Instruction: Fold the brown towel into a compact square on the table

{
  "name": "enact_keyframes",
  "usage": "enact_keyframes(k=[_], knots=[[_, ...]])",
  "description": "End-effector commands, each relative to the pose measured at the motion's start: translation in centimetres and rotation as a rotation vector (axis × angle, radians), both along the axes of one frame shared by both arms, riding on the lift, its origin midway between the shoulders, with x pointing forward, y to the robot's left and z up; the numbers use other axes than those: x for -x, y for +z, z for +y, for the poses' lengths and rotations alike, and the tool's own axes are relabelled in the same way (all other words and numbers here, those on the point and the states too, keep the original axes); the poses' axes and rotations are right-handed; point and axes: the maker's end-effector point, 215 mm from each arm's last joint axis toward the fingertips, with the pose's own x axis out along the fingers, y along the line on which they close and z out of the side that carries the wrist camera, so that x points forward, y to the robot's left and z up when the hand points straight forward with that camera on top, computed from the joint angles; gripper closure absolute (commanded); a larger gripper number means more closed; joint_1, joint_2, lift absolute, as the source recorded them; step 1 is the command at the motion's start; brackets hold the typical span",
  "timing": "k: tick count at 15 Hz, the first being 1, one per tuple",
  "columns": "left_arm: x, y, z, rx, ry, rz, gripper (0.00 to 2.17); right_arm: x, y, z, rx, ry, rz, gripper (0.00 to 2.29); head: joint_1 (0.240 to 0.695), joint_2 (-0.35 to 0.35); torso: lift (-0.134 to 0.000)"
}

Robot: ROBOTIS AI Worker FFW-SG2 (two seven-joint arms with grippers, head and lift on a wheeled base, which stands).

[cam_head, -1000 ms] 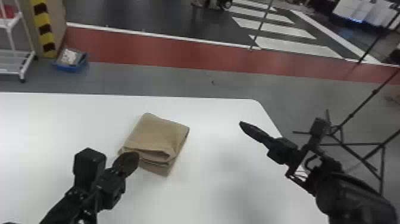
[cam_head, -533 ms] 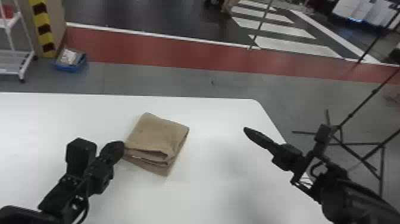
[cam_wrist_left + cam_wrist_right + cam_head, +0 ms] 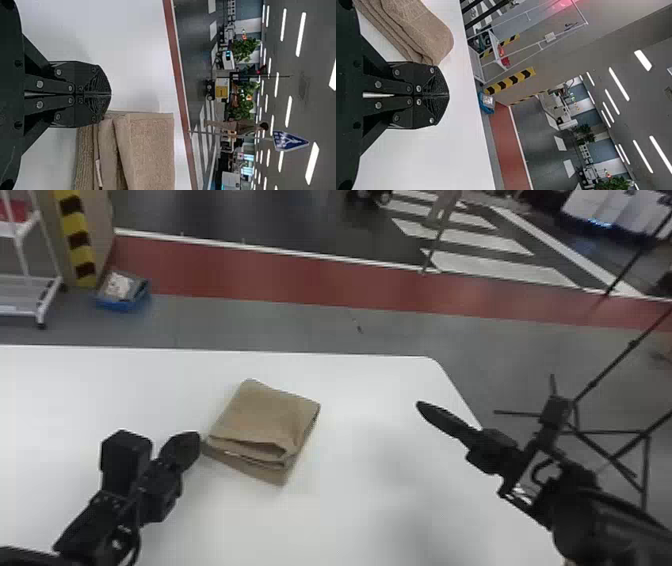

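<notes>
We see the brown cloth towel (image 3: 265,415) folded, nearly square, on the white counter (image 3: 345,515); near layers may need evening; our black left fingers (image 3: 88,75) and black right fingers (image 3: 425,77) are closed.

Brown towel (image 3: 152,154) partly cut off by L wrist cam's edge.

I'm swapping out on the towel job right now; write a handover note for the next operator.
Left gripper: shut, empty, just beside the towel's near left corner; contact unclear.
Right gripper: shut, empty, off to the towel's right.
Brown towel: on the white table, between the two grippers.
Done: towel folded into a compact, layered, roughly square stack.
Left: layers stick out unevenly along the near edge; probably worth a light squaring-up, then back both arms off.
</notes>
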Motion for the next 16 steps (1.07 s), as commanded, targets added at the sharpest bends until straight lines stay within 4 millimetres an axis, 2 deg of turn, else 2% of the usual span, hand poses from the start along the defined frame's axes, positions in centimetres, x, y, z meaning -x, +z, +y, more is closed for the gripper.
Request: enact_keyframes(k=[1,3,8,9,10,11,13,15,16], knots=[[0.9,-0.4,-1.0,0.006,-0.02,0.009,1.96,-0.2,0.0,0.5,-0.006,0.007,-0.002,1.43,0.695,-0.345,-0.11],[2.5,-1.3,-2.2,0.031,-0.048,0.038,1.96,-0.5,0.2,0.7,-0.009,0.01,-0.004,1.43,0.695,-0.35,-0.11],[7.1,-0.1,-5.8,0.171,-0.136,0.078,1.96,-1.8,-0.3,0.6,-0.034,0.006,0.002,1.43,0.695,-0.35,-0.11],[7.4,0.3,-6.6,0.168,-0.147,0.069,1.96,-2.0,-0.3,0.9,-0.034,0.011,0.002,1.43,0.695,-0.35,-0.11],[7.2,0.5,-6.5,0.161,-0.141,0.062,1.96,-2.2,-0.3,1.5,-0.035,0.023,0.0,1.43,0.695,-0.35,-0.11],[6.6,1.7,-5.7,0.17,-0.13,0.041,1.96,-2.5,-0.3,2.6,-0.028,0.043,0.002,1.43,0.695,-0.35,-0.11],[5.6,3.7,-2.4,0.177,-0.059,-0.004,1.96,-3.2,-1.0,6.6,-0.017,0.102,0.016,1.43,0.695,-0.35,-0.11],[4.0,6.1,2.8,0.176,0.042,-0.075,1.96,-4.4,-1.3,12.5,0.018,0.169,-0.018,1.43,0.695,-0.35,-0.11],[3.3,6.5,5.1,0.173,0.084,-0.086,1.96,-4.7,-1.8,14.9,0.062,0.198,-0.031,1.43,0.695,-0.287,-0.11]])
